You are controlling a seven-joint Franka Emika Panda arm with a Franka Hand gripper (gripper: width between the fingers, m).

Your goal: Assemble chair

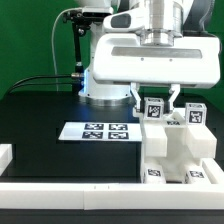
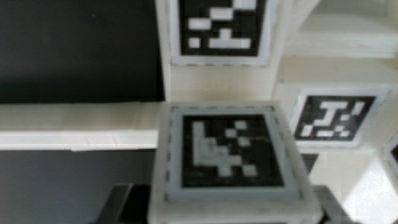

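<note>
The chair is a chunky white stack of blocks and posts with small black-and-white tags, at the exterior view's right. My gripper hangs tilted over its far top. Its fingers straddle a white tagged block of the chair. In the wrist view that block fills the middle. The dark fingers press against both of its sides, so the gripper is shut on it. More white chair parts with tags lie beyond it.
The marker board lies flat on the black table, to the exterior view's left of the chair. A white wall runs along the front edge. The arm's base stands behind the marker board.
</note>
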